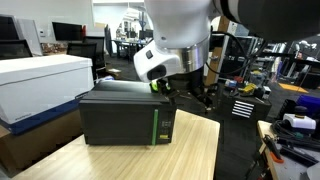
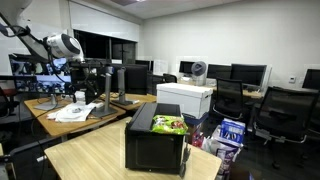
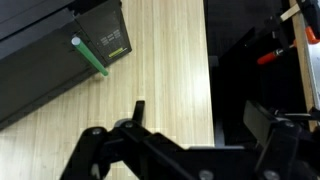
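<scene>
hovering with spread fingers beside the black box

my gripper [image 3: 195,118] stands with its fingers spread wide and pinches nothing. in the wrist view it hangs over the wooden table [image 3: 160,80], touching none of the things on it. the black box [image 3: 50,60] sits on that table, ahead of the fingers and off to one side, near but apart. a green handle is fixed to the box's front, just beside a yellow label [image 3: 112,42]. in an exterior view my arm [image 1: 180,30] stands above one end of the black box. a white box [image 1: 40,80] sits beyond it, well apart from my fingers.
</scene>
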You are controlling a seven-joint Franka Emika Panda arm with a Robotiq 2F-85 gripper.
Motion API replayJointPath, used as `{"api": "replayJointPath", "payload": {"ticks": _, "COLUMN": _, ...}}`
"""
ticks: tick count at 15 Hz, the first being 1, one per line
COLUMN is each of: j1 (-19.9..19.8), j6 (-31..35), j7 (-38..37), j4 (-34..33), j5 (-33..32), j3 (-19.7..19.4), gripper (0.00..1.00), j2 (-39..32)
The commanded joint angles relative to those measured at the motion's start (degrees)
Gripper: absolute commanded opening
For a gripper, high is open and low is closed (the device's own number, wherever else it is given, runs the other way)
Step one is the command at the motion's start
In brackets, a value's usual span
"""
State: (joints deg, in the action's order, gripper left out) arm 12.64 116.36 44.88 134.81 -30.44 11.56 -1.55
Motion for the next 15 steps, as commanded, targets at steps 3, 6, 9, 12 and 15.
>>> {"api": "replayJointPath", "payload": {"ticks": 3, "j1": 0.5, "j6": -0.1, "j7": 2.4, "j4": -1.5, "j5": -4.7, "j3": 1.3, "gripper": 1.0, "j2": -1.8}}
{"api": "replayJointPath", "payload": {"ticks": 6, "j1": 0.7, "j6": -0.1, "j7": 3.2, "j4": -1.9, "j5": -5.4, "j3": 1.4, "gripper": 1.0, "j2": -2.1}}
{"api": "replayJointPath", "payload": {"ticks": 9, "j1": 0.7, "j6": -0.1, "j7": 3.2, "j4": -1.9, "j5": -5.5, "j3": 1.4, "gripper": 1.0, "j2": -2.1}}
{"api": "replayJointPath", "payload": {"ticks": 12, "j1": 1.1, "j6": 0.5, "j7": 3.3, "j4": -1.8, "j5": -7.4, "j3": 1.7, "gripper": 1.0, "j2": -2.2}}
{"api": "replayJointPath", "payload": {"ticks": 15, "j1": 1.4, "j6": 1.6, "j7": 3.5, "j4": -1.9, "j5": -12.2, "j3": 2.1, "gripper": 1.0, "j2": -3.7}}
